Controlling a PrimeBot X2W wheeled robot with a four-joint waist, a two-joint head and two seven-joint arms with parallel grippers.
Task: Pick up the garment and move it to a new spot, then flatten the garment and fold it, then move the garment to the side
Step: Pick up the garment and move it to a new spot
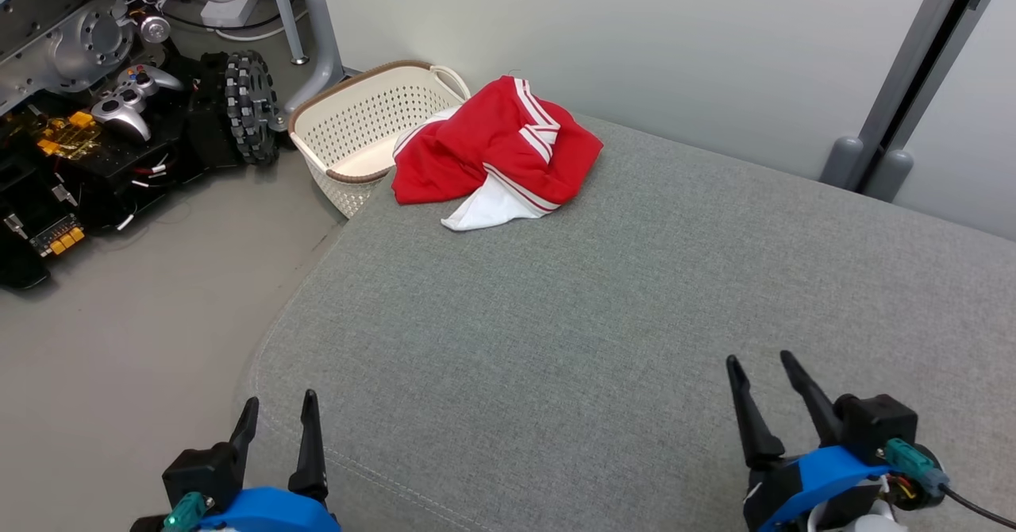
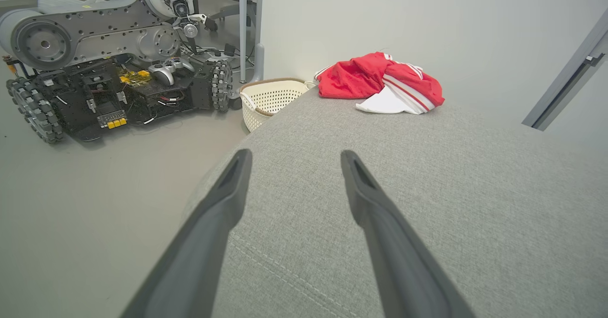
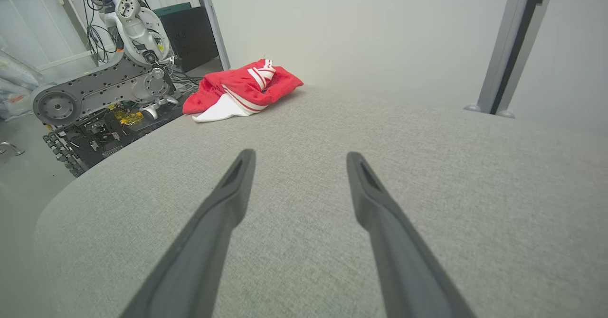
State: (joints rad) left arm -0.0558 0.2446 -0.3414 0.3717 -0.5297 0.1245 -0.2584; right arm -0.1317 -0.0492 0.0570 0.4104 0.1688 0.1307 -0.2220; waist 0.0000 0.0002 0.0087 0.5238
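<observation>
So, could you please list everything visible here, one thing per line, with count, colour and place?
garment: one, red with white stripes, crumpled on the cushion's far left corner
cushion: one, grey, before the robot
basket: one, cream with brown rim, on the floor beside that corner
wheeled machine: one, black and silver, on the floor at left
game controller: one, silver, on the machine
post: one, grey, by the wall, far right
left gripper: one, blue, dark fingers apart, empty, lower left
right gripper: one, blue, dark fingers apart, empty, lower right
</observation>
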